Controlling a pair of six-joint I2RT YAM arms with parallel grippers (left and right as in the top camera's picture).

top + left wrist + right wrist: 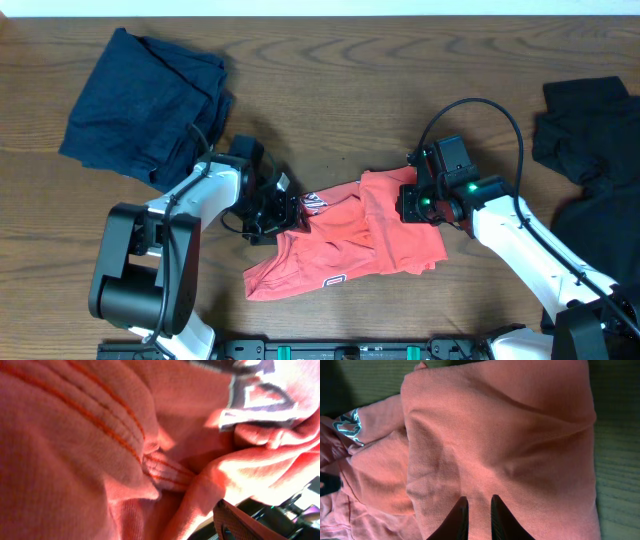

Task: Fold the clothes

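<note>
Two grippers bracket the crumpled coral-red cotton T-shirt [340, 250] on the wooden table [400, 60], long axis running between them: my right gripper [479, 501] hovers empty over its fold, almost closed; for my left gripper [272, 210], buried in cloth, I cannot tell.

Rumpled coral-red T-shirt [500, 435], white lettering [349, 424] at left, empty gripper [479, 517] above its cloth at bottom

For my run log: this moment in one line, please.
coral T-shirt: crumpled; left end effector: grip unclear; right end effector: empty above T-shirt
</note>
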